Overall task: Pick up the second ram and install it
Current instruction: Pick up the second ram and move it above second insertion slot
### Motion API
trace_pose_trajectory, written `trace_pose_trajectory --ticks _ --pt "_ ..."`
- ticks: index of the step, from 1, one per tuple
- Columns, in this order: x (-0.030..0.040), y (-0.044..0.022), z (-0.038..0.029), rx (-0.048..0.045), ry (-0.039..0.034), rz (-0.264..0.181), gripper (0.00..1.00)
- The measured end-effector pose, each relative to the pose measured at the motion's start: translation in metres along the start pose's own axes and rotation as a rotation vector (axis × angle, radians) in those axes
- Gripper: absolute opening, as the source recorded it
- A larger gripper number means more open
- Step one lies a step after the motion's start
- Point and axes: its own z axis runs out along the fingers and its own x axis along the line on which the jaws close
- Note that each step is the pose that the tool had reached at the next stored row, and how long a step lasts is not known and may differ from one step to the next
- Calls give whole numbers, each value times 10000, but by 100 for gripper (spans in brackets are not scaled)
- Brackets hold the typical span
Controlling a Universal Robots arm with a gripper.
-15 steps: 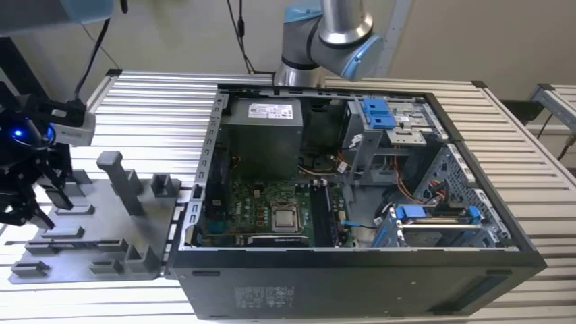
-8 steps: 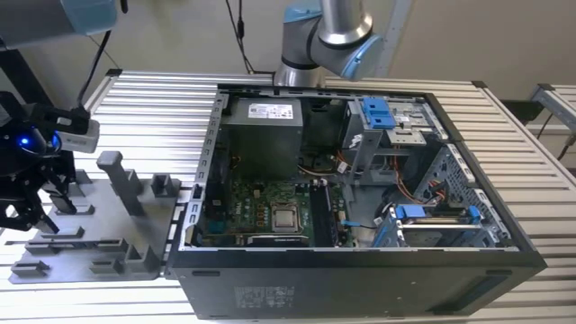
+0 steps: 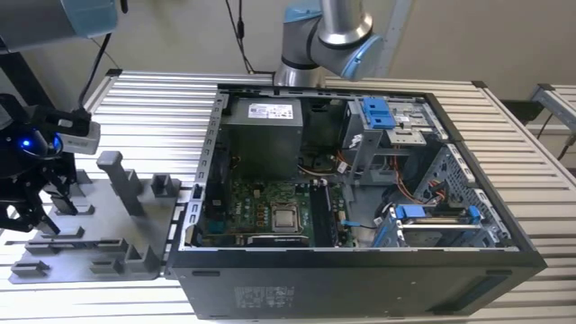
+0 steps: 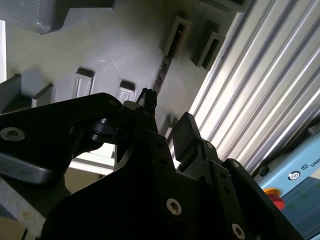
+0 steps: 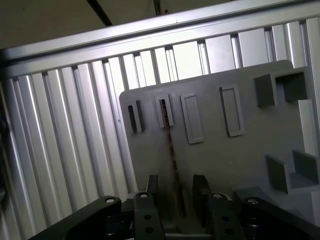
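The second ram (image 5: pixel 170 145) stands on edge in a slot of the grey tray (image 5: pixel 225 160), a thin dark strip running toward me. In the second wrist view the ram (image 4: pixel 162 70) shows as a narrow line on the tray (image 4: pixel 125 55). My gripper (image 5: pixel 176 192) is open and straddles the near end of the stick. One finger (image 5: pixel 152 187) is on each side, with a small gap to the board. In the exterior view the gripper (image 3: pixel 40 202) hangs low over the tray's (image 3: pixel 99 236) end at that view's left.
An open computer case (image 3: pixel 360 270) lies at the centre of the ribbed metal table (image 3: pixel 153 101), with the motherboard (image 3: pixel 270 209) inside. Tall posts (image 3: pixel 121 182) and blocks rise from the tray between my gripper and the case.
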Motion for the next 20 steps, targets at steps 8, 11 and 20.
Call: trace_pose_trajectory --ticks 8,11,20 --pt "0 0 9 1 3 0 42" --pt "-2 2 41 4 1 -56 42" --pt "-5 11 141 11 2 -224 42"
